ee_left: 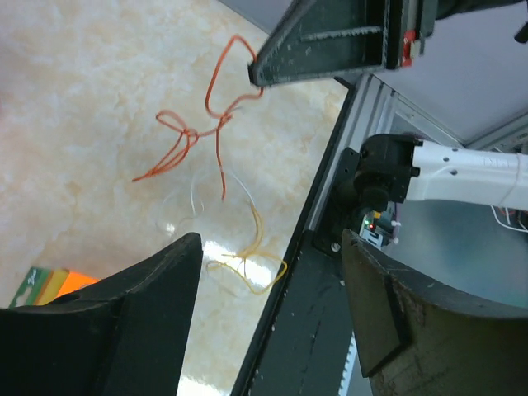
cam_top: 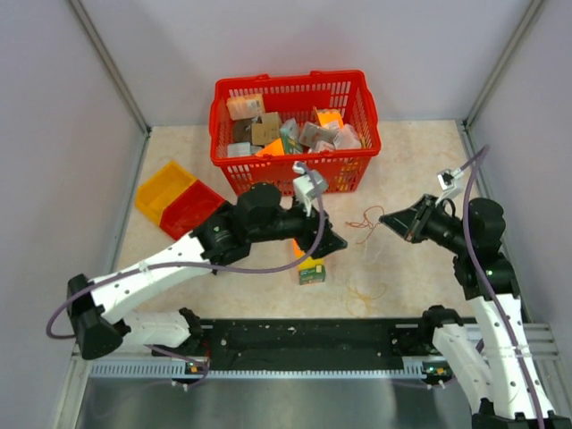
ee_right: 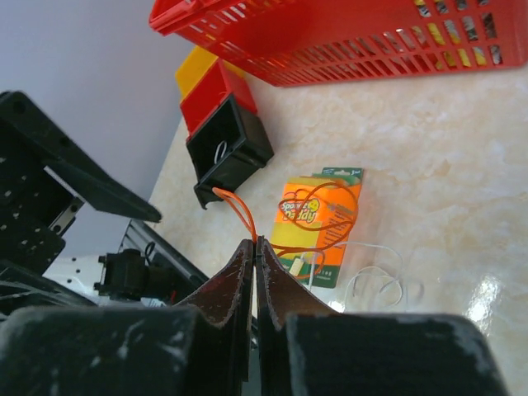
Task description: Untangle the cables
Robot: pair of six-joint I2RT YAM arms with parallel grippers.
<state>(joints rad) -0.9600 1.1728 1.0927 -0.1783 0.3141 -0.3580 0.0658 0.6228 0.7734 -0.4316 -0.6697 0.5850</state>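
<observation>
**Right claw** (ee_right: 254, 242): closed, pinching one strand of the orange cable (ee_left: 190, 132) at its very tips. The cable hangs in the air from the pinch, clear of the tabletop. The hold appears meant to lift this cable clear of the others.

**Left claw** (ee_left: 271, 247): open, with the fingers wide apart and nothing between them. It hovers over the tabletop just left of the bundle, facing it. Judged purpose: placed to take a second strand and pull against the right claw.

**Cables:** they are right of centre, orange in the air and the others on the tabletop, between the two claws and nearer than the red basket (cam_top: 290, 80).
- The orange cable is knotted on itself mid-length.
- The white cable (ee_left: 192, 198) lies flat in faint loops below it.
- The yellow cable (ee_left: 247, 266) is curled closest to the tabletop's near edge.
- White and yellow look crossed. Whether orange is caught in them cannot be told.

Untangling is judged barely begun.

**Writing:** an orange and green packet (ee_right: 318, 219) lies flat just left of the cables. Its label seems to read "Sponge Daddy", though the print is small. No other writing is legible.
</observation>
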